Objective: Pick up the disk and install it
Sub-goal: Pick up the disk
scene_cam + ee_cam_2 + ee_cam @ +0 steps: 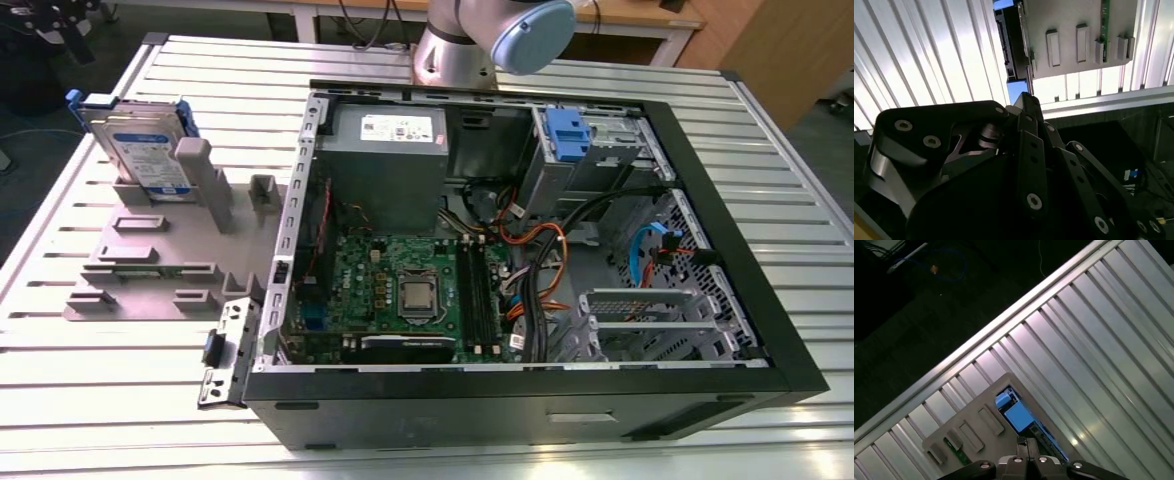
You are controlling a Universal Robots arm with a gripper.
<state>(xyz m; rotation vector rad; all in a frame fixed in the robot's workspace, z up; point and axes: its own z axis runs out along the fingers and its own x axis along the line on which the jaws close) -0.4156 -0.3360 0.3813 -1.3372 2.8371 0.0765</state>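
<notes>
The disk (140, 150) stands on edge in a grey holder (147, 260) at the exterior view's left, with its white-and-blue label facing out and blue rails around it. In the first wrist view my gripper (1026, 444) is shut with nothing between its fingers. It hangs well above the disk (1018, 416), which shows as a blue-edged slab in the holder (971, 425). The second wrist view has the black fingertips (1027, 96) close to the disk's dark edge (1010, 45) and the holder plate (1079, 45).
An open black computer case (747, 300) lies on the slatted metal table (107, 400). Inside are a motherboard (400, 290), a grey power supply (387, 150), cables, and a drive bay with a blue latch (567, 130). The arm's base (461, 50) rises behind the case.
</notes>
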